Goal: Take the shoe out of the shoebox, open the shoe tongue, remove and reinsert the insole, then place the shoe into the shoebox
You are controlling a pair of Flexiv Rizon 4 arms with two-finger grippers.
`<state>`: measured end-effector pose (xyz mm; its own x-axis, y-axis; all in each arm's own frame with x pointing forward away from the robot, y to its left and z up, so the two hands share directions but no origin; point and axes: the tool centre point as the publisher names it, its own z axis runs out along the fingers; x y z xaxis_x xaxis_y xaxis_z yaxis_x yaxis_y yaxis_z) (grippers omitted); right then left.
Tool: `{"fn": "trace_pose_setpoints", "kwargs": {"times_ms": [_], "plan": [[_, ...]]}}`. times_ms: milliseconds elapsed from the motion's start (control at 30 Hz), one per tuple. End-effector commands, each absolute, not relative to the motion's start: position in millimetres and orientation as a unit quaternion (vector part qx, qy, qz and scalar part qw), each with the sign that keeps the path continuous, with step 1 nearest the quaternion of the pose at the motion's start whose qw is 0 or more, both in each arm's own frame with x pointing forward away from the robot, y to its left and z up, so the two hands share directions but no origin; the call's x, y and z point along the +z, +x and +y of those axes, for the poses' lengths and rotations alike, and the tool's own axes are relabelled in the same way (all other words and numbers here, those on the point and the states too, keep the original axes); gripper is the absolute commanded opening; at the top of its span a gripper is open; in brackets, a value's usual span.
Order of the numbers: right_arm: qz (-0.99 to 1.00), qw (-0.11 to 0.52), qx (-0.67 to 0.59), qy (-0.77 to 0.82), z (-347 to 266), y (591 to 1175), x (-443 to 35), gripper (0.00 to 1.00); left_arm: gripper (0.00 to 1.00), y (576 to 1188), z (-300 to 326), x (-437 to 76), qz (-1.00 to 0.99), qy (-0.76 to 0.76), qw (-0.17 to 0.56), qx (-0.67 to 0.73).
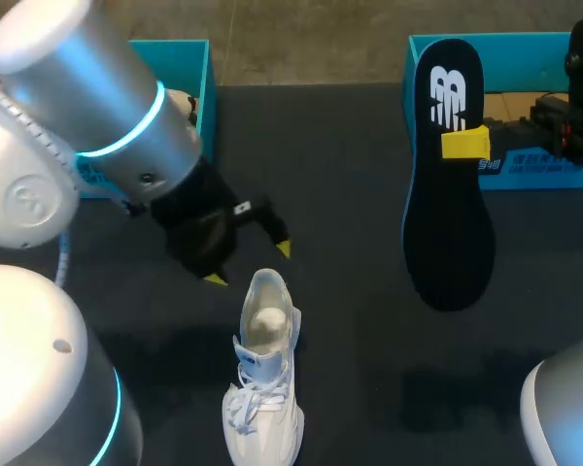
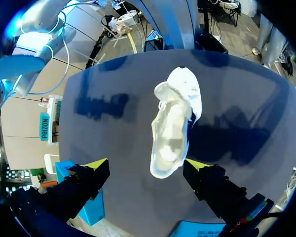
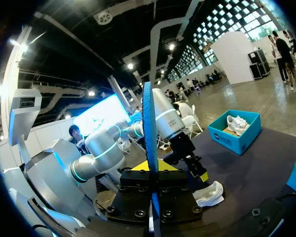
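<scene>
The dark bench [image 1: 350,194] carries everything. My left arm [image 1: 87,97] reaches in over its left half. Two blue shoeboxes sit at the far edge: one [image 1: 189,58] behind the left arm and one [image 1: 525,170] at the right.

The black insole [image 1: 447,214] is out of the shoe and hangs in the air in front of the right shoebox. The right jaws are clenched on its edge, one yellow tip [image 1: 464,144] pressed flat on its face. In the right wrist view the insole [image 3: 148,128] stands edge-on between them. It appears to be held clear, ready for reinsertion.

The white shoe [image 1: 264,388] lies on the bench near the middle, out of its box, opening up and heel toward the left arm. The left jaws are released, spread just above the heel [image 2: 163,165], probably to steady the shoe while the insole goes back.
</scene>
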<state>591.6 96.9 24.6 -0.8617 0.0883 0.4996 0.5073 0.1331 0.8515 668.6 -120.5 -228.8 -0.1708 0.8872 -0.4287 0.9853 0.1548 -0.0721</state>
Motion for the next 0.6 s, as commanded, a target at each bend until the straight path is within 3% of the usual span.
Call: {"fn": "trace_pose_setpoints", "kwargs": {"times_ms": [33,333,600], "plan": [[-0.734,0.168,-0.626,-0.202,98.8,593.9,24.4,0.00,1.00,662.8,-100.6,-233.7,0.717,0.608,0.227,-0.253],[-0.734,0.168,-0.626,-0.202,98.8,593.9,24.4,0.00,1.00,683.9,-79.3,-233.9,0.658,0.581,0.345,-0.332],[-0.734,0.168,-0.626,-0.202,98.8,593.9,24.4,0.00,1.00,690.2,-80.7,-225.2,0.598,0.586,0.404,-0.368]]}}
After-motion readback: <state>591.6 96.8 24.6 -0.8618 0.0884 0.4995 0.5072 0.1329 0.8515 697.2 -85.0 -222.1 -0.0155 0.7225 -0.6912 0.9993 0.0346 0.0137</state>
